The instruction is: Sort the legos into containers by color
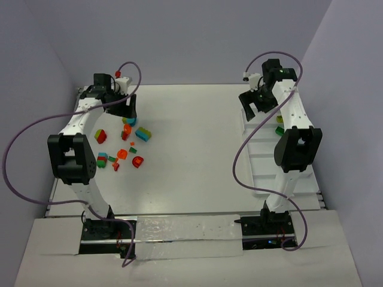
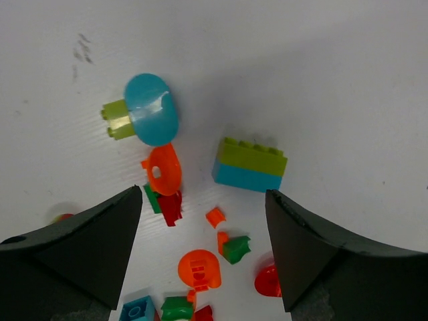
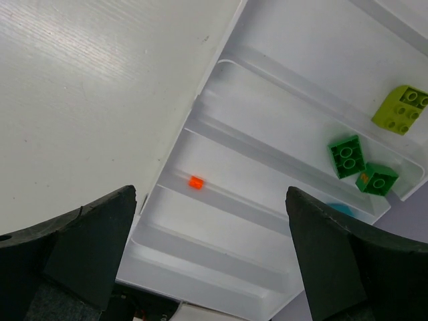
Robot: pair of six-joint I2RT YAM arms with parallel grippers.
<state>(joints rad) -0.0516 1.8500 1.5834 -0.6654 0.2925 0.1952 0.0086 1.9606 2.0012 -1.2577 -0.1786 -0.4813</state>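
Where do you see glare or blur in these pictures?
Top view: soft, even light on the table. Left wrist view: legos sharp, glint on the teal disc, left fingers soft-edged. Right wrist view: tray crisp, right fingers dark, blurred.

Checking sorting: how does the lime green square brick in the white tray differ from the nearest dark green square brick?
The lime green square brick is paler than the dark green square brick. They occupy neighbouring compartments of the white tray. The lime one lies alone in view; the dark one has a second dark green brick beside it. The lime one shows studs; the dark one shows its hollow underside.
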